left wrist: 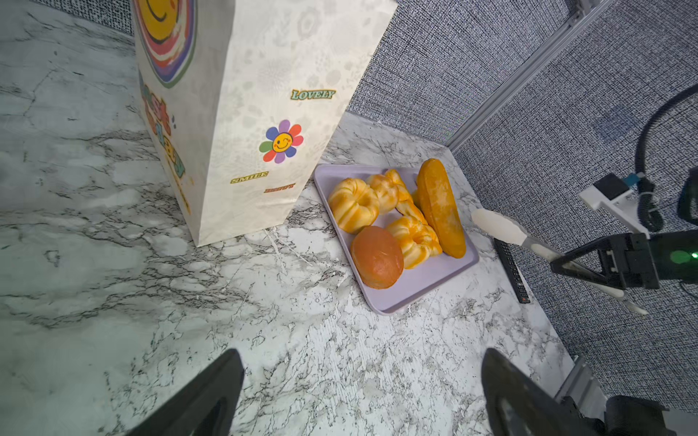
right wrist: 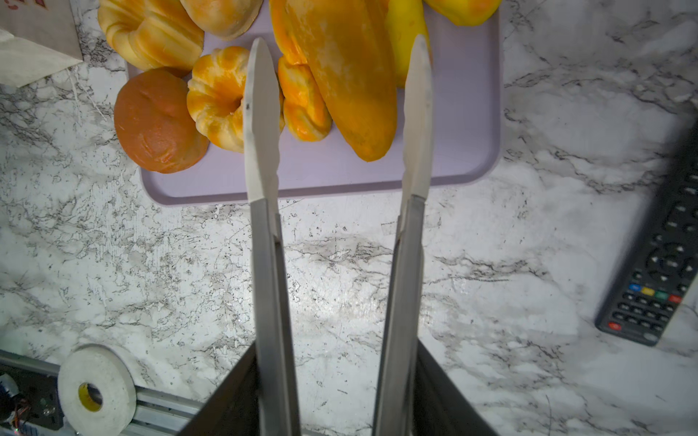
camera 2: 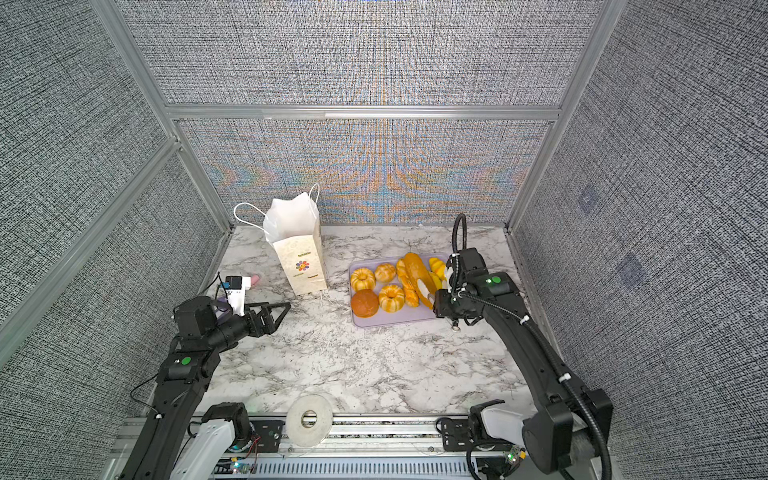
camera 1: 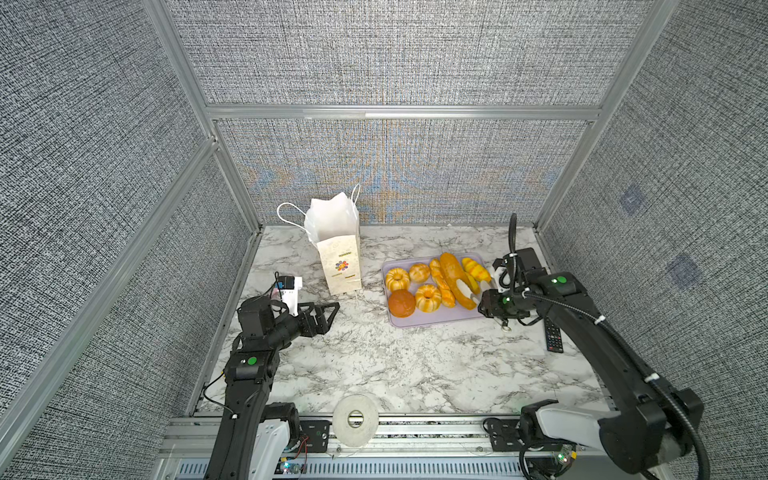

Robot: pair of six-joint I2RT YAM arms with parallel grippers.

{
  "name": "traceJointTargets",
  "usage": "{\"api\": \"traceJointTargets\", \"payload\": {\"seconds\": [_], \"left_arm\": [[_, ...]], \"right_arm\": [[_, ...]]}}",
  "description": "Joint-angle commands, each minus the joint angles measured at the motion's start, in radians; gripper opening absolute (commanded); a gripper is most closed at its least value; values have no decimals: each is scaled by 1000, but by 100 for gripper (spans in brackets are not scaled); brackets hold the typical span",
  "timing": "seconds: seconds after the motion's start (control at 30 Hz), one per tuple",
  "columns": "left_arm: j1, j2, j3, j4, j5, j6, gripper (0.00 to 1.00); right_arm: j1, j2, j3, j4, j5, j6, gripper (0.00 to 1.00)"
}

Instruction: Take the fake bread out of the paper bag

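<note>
In both top views the bottom of the paper bag (camera 1: 340,270) lies hidden behind its front wall. The right wrist view crops the farthest fake bread (right wrist: 340,75), the remote (right wrist: 657,264) and the tongs (right wrist: 264,264).

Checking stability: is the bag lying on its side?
No, the bag stands upright on the table with its mouth open upward.
</note>
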Motion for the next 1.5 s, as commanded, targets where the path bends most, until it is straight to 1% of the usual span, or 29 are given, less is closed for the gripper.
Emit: {"api": "traceJointTargets", "payload": {"seconds": [0.0, 0.1, 0.27, 0.4, 0.47, 0.6, 0.8, 1.07, 1.33, 1.47], "left_arm": [[0, -1, -3, 26, 16, 5, 99], [0, 2, -3, 26, 16, 5, 99], [1, 7, -3, 28, 20, 6, 99], [1, 13, -3, 28, 24, 6, 99], [0, 15, -3, 29, 26, 5, 99], [0, 10, -4, 31, 28, 5, 99], [0, 7, -5, 31, 28, 4, 99], [0, 4, -5, 33, 30, 5, 99], [0, 2, -6, 33, 30, 3, 99], [1, 4, -6, 36, 33, 2, 99]], "right_arm": [[-52, 56, 46, 4, -108, -132, 52], [-82, 99, 78, 29, -143, -140, 44], [-106, 148, 143, 31, -152, -139, 22], [-121, 199, 183, 12, -91, -141, 13], [-127, 236, 198, 5, -57, -147, 11], [-130, 302, 226, -12, -24, -165, 8], [-120, 332, 228, -21, -75, -162, 4], [-51, 288, 165, -19, -101, -133, 3], [14, 195, 90, 14, -100, -37, 1], [39, 151, 47, 35, -123, 4, 1]]}}
